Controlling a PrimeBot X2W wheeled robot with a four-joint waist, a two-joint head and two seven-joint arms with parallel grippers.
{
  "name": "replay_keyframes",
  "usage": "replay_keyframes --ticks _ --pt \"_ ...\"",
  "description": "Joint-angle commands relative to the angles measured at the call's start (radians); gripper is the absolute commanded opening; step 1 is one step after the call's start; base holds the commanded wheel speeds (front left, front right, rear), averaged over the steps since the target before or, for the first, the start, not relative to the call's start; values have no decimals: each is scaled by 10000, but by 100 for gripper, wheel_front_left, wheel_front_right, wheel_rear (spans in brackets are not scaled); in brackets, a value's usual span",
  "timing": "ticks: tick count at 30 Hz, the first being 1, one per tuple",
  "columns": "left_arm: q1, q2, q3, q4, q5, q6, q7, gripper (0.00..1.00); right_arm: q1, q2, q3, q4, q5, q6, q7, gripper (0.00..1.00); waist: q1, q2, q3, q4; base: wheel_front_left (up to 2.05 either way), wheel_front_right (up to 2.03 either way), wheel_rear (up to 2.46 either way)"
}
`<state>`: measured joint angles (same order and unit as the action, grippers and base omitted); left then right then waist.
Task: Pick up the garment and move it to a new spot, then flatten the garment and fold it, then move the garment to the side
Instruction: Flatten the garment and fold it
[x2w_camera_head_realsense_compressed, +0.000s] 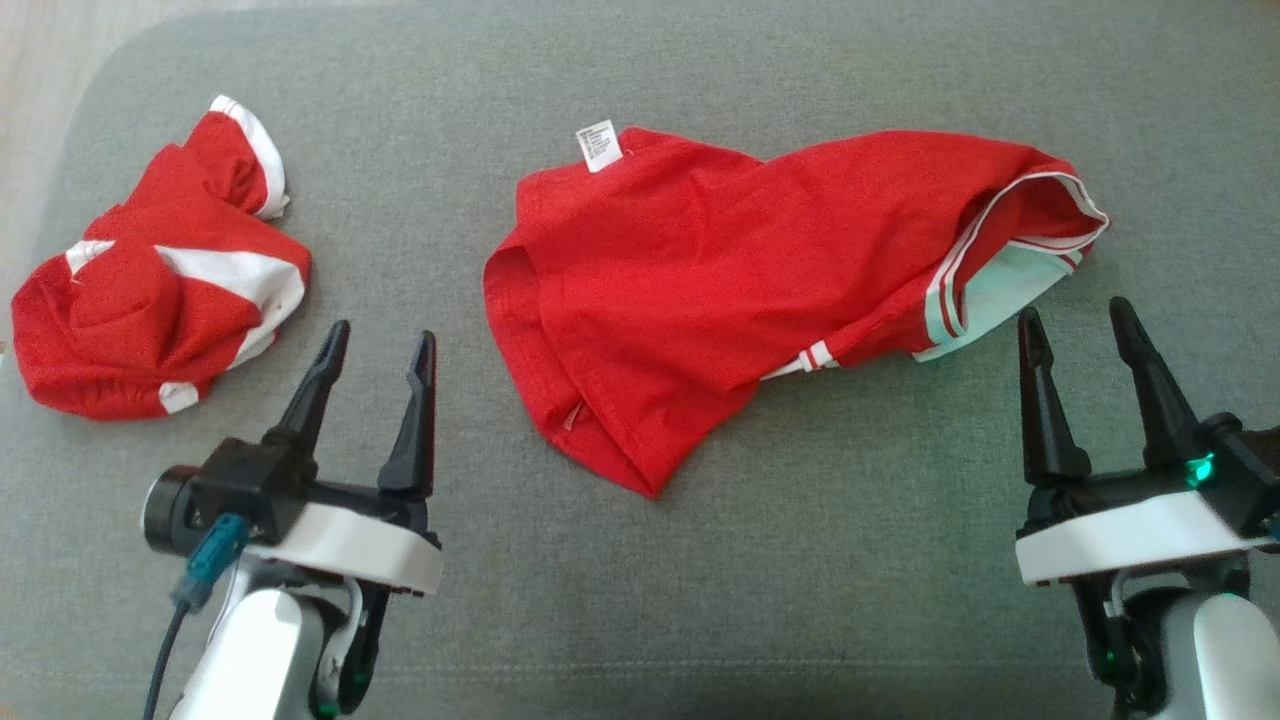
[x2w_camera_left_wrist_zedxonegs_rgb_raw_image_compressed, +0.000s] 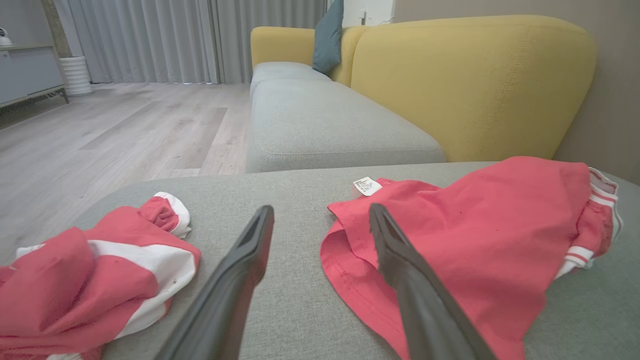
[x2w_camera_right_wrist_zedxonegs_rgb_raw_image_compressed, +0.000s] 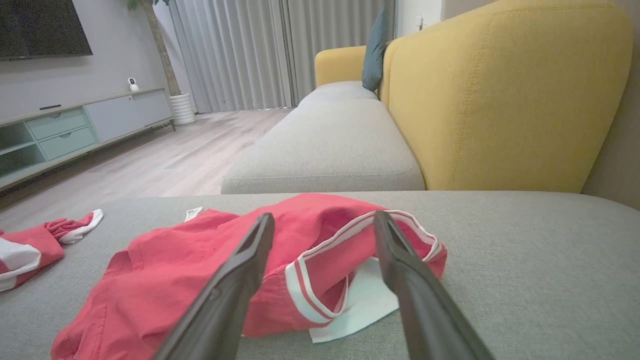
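Red jersey (x2w_camera_head_realsense_compressed: 720, 280), rumpled mid-seat on a grey upholstered cushion (x2w_camera_head_realsense_compressed: 640, 600), long axis left to right, care label (x2w_camera_head_realsense_compressed: 600, 146) at the far edge. Just ahead of the right gripper (x2w_camera_head_realsense_compressed: 1074, 310), its striped trim (x2w_camera_head_realsense_compressed: 1040, 215); forward and inward of the left gripper (x2w_camera_head_realsense_compressed: 382, 332), its plain end. Both spread wide, holding nothing. At left, a second crumpled red-and-white garment (x2w_camera_head_realsense_compressed: 150, 290). Beyond, yellow sofa back (x2w_camera_right_wrist_zedxonegs_rgb_raw_image_compressed: 500, 100), grey curtains (x2w_camera_right_wrist_zedxonegs_rgb_raw_image_compressed: 240, 50), wood floor (x2w_camera_left_wrist_zedxonegs_rgb_raw_image_compressed: 125, 130).
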<state>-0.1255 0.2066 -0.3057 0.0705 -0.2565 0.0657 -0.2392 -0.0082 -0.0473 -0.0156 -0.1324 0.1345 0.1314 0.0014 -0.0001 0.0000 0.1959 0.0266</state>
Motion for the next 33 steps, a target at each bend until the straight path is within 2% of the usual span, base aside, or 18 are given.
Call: replay_keyframes --ticks 1,9,21,22,23,24,28,33 --pt "-408 193 344 -335 39 21 -18 100 -229 -32 219 -353 103 -7 26 100 1 0 25 -15 0 0 0" --pt "-730 160 242 -426 47 3 -38 100 -622 -82 453 282 180 -7 306 100 1 0 546 129 0 0 0" --pt "-1232 90 263 -342 67 -13 -148 100 -1949 -811 1152 1794 837 -7 937 100 1 0 1289 401 0 0 0" --pt "-1245 90 272 -324 67 -15 -157 100 -1995 -888 1265 1830 958 -7 1022 73 1 0 1306 395 0 0 0" --pt "-1255 92 283 -307 66 -17 -165 100 -2016 -950 1390 1860 1114 -7 1147 31 1 0 1318 384 0 0 0" --pt "-1264 95 296 -288 66 -17 -172 100 -2035 -1017 1480 1858 1232 -7 1232 0 1 0 1322 370 0 0 0" --pt "-1289 81 321 -208 72 -7 -192 100 -1983 -1245 1738 1561 1645 -7 1297 0 1 0 1272 307 0 0 0" --pt "-1215 57 363 -154 75 37 -208 100 -1645 -1400 1329 492 1792 -7 876 0 1 0 1050 178 0 0 0"
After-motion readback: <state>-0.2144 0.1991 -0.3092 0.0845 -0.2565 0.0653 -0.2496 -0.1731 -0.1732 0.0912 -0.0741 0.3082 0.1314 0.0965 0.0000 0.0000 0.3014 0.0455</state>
